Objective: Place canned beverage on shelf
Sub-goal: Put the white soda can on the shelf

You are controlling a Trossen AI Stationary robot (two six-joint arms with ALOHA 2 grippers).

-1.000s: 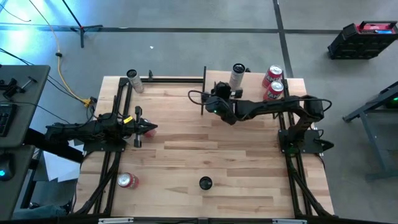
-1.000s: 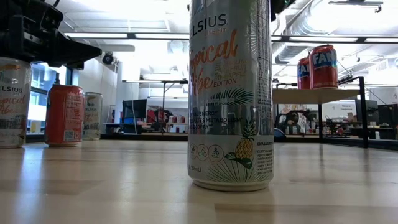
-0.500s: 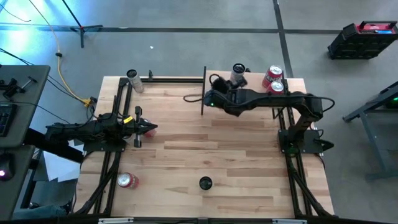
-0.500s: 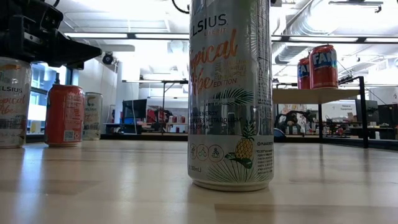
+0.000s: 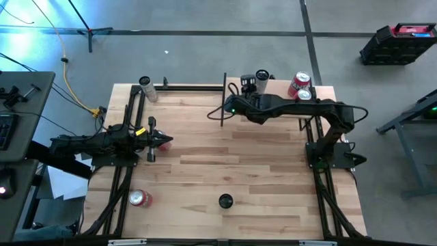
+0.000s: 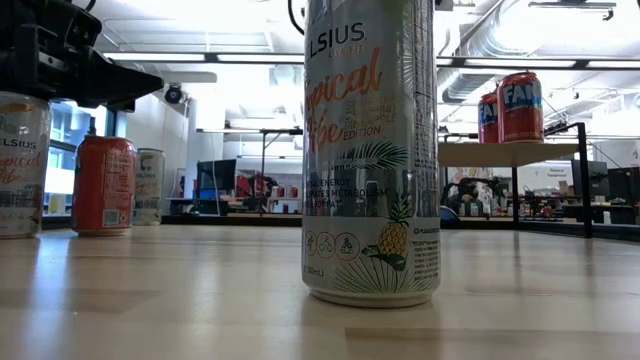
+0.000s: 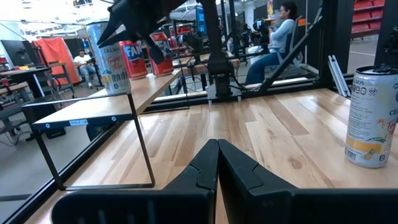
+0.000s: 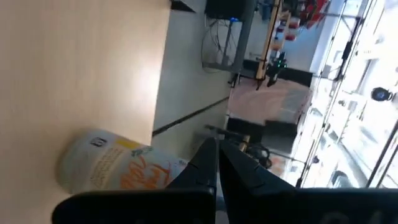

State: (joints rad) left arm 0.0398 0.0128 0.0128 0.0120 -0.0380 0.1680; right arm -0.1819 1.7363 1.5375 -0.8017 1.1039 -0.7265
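We are seeing a tall pale can [image 5: 261, 80] standing upright on the shelf [image 5: 273, 92], just beside our right gripper [image 5: 247, 87], whose fingers are pressed together on nothing. Our left gripper [image 5: 164, 142], also closed and empty, is waiting well apart from it.

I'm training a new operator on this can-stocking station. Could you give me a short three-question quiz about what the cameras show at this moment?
1. True or false: the right gripper is shut on the tall white can on the shelf.
2. How many red cans stand on the shelf? A) one B) two C) four
3. Fill in: the left gripper hangs over the table with its fingers ____.

Key: 1. False; its fingers are shut but empty, beside the can. 2. B. 3. shut.
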